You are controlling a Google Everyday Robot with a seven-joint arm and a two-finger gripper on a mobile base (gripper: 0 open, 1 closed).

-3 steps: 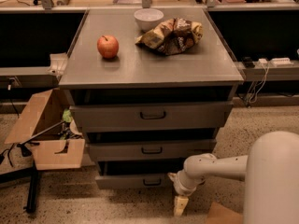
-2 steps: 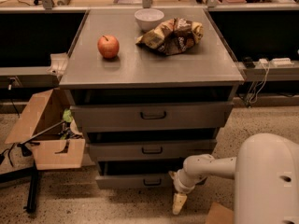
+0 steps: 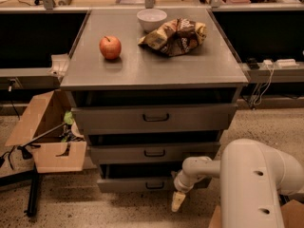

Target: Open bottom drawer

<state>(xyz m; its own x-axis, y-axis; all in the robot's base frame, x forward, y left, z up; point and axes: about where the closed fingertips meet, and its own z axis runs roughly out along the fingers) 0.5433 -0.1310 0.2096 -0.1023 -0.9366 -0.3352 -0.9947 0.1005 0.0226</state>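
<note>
A grey metal cabinet (image 3: 152, 75) has three drawers. The bottom drawer (image 3: 135, 184) has the narrowest front, with a small dark loop handle (image 3: 155, 186); it stands pulled out a little, with a dark gap above it. My gripper (image 3: 177, 201) hangs from the white arm (image 3: 204, 167) just right of the handle, in front of the drawer's right end, with its pale fingertips pointing down at the floor. It holds nothing that I can see.
The top drawer (image 3: 154, 118) and middle drawer (image 3: 154, 153) sit above. On the cabinet top lie a red apple (image 3: 110, 47), a white bowl (image 3: 152, 19) and a chip bag (image 3: 175, 35). An open cardboard box (image 3: 47, 137) stands on the floor at the left.
The gripper has stayed by the bottom drawer's right end. The white arm's body has come further into view at the lower right.
</note>
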